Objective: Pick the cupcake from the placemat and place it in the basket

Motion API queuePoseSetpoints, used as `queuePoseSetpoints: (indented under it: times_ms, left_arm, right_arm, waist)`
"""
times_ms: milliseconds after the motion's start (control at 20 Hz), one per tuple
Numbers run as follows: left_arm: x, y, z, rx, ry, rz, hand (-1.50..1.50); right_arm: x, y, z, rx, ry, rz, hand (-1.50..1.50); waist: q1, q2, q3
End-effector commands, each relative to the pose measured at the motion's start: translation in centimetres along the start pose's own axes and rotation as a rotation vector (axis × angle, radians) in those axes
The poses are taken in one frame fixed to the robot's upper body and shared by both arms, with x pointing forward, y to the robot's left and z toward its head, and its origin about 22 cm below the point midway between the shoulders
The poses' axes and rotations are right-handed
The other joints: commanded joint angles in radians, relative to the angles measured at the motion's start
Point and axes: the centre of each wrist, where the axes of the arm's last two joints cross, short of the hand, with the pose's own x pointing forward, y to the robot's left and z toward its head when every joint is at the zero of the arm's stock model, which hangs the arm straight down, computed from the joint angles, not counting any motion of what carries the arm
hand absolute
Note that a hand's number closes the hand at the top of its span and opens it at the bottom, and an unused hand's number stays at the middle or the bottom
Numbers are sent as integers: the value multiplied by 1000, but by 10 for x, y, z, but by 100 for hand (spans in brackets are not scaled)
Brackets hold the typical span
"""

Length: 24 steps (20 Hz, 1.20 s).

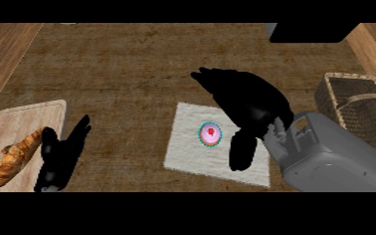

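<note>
the worktop point(132, 64) carries everything here, brown and wide. at its right edge stands the basket point(351, 104), woven, with a handle over its mouth, and nothing shows inside the part in view. at the left edge lies a wooden board point(29, 117) with a croissant point(18, 154) on it. near the middle of the front edge lies the pale placemat point(192, 152), and the cupcake point(210, 133) sits upright on it, a little toward the mat's left side. the right hand point(246, 102) hangs over the mat's right half, fingers stretched forward and thumb pointing down just beside the cupcake, not curled round it. the left hand point(62, 152) rests beside the board, fingers straight and up. by my reading the task is at its start: the reach looks nearly made, while the grasp, the lift, the carry to the basket and the release are all left.
</note>
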Motion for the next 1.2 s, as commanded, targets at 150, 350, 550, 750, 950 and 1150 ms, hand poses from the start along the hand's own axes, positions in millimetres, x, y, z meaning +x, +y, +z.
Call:
queuePoseSetpoints:
  times_ms: [150,350,550,750,950,1150]
  left_arm:
    - [-13,-12,13,-7,55,17,0]
    - [-22,9,-7,-3,74,1,0]
    - [-10,-5,28,-7,72,4,0]
    - [-17,-6,-3,-19,69,4,0]
    - [-15,19,11,-5,72,-1,0]
    - [-44,-4,16,-15,81,15,0]
  right_arm:
    - [-6,42,-6,19,66,21,-150]
    - [-21,49,-30,30,45,23,-150]
    - [-16,62,-21,7,61,2,-150]
    - [-21,80,-53,12,66,18,-150]
    - [-24,76,-51,9,58,11,-150]
    - [-19,84,-53,-4,46,-4,-150]
  waist:
    - [0,3,-7]
    - [0,7,-7]
    - [6,2,-6]
    - [3,7,-7]
    - [5,5,-7]
    - [3,5,-7]
